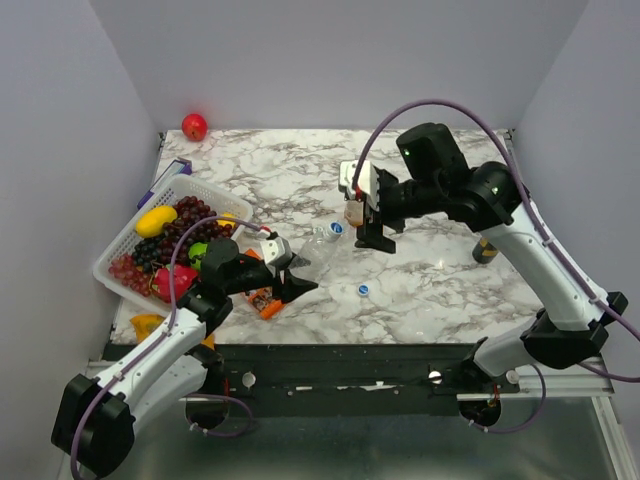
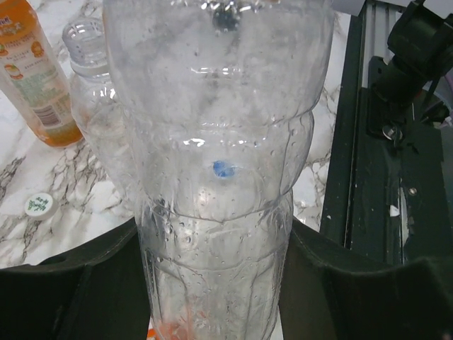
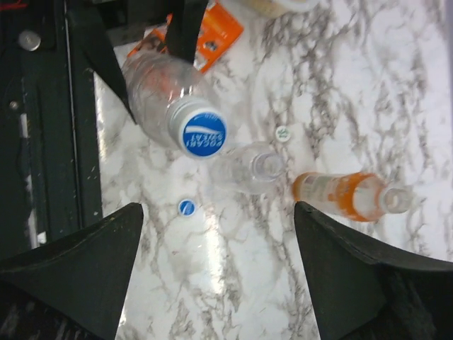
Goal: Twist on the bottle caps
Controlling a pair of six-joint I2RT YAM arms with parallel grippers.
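My left gripper (image 1: 296, 277) is shut on a clear bottle (image 2: 216, 177) and holds it tilted up off the table. That bottle has a blue cap (image 3: 203, 133) sitting on its mouth, also seen in the top view (image 1: 335, 228). A second clear bottle (image 3: 251, 168) and the orange bottle (image 3: 347, 197) stand open-mouthed beside it. A loose blue cap (image 3: 187, 207) and a whitish cap (image 3: 283, 132) lie on the marble. My right gripper (image 3: 219, 283) is open and empty, hovering above the bottles (image 1: 374, 238).
A white basket (image 1: 172, 188) of fruit stands at the left. A red apple (image 1: 194, 126) lies at the back left, a dark can (image 1: 485, 250) at the right. An orange packet (image 3: 212, 35) lies under my left gripper. The table's front edge is close in front of it.
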